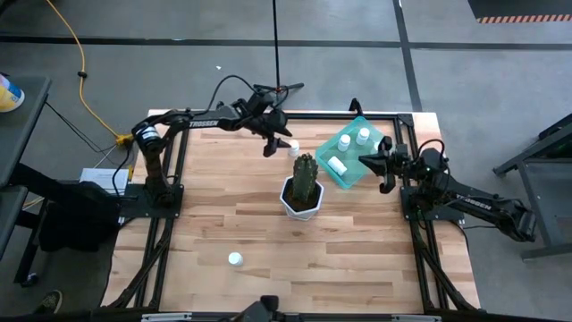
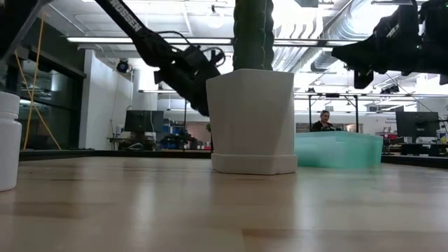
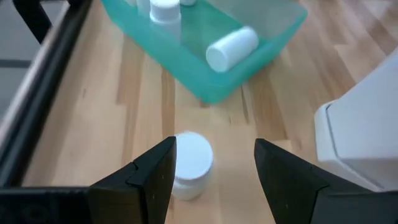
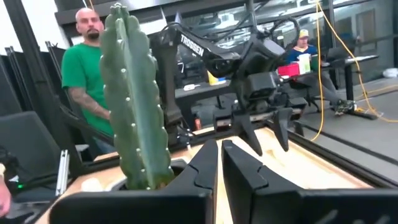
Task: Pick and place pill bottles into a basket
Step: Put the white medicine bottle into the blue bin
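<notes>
The nearest pill bottle (image 1: 234, 259) stands alone on the table (image 1: 357, 268) at about 7 o'clock from the cactus pot (image 1: 302, 199), with open wood all round it.

Past the pot, the left claw (image 3: 211, 168) hangs released over another pill bottle (image 3: 189, 163), one finger on each side and neither touching. This spot is crowded. The pot's white wall sits just beside one finger, and the basket (image 1: 356, 170) lies just beyond the bottle toward 3 o'clock. If the claw drops off-centre, a finger will likely knock the cap and roll the bottle against the basket wall. A wide swing could clip the pot.

At 3 o'clock of the basket the right claw (image 1: 386, 165) waits with fingers almost together, grasping nothing. It sits close to the basket rim, so a high carry over that rim risks meeting it. Four bottles (image 1: 350, 150) already rest inside, one lying on its side.
</notes>
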Motion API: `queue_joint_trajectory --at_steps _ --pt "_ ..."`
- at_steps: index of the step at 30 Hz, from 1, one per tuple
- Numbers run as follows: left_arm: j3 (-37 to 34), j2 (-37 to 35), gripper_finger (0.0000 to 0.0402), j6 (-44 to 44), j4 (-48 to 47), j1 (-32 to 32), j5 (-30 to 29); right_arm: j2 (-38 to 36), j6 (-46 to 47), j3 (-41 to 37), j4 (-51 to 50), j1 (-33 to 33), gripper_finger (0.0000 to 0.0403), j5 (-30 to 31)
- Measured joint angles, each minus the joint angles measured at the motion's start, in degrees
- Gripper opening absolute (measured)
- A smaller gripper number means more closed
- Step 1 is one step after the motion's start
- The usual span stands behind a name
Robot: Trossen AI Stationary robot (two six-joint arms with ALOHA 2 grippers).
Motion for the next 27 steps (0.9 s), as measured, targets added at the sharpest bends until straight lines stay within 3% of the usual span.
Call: queue_joint_trajectory --at_steps 19,27 --pt "-0.07 5.84 0.0249 3.40 4.84 -0.39 -2.24 0.00 0.57 0.04 0.08 0.00 0.0011 1.25" --pt "-0.07 6.54 0.0312 2.98 6.64 -0.76 -3.56 0.00 0.53 0.04 0.08 0.00 0.0012 1.53"
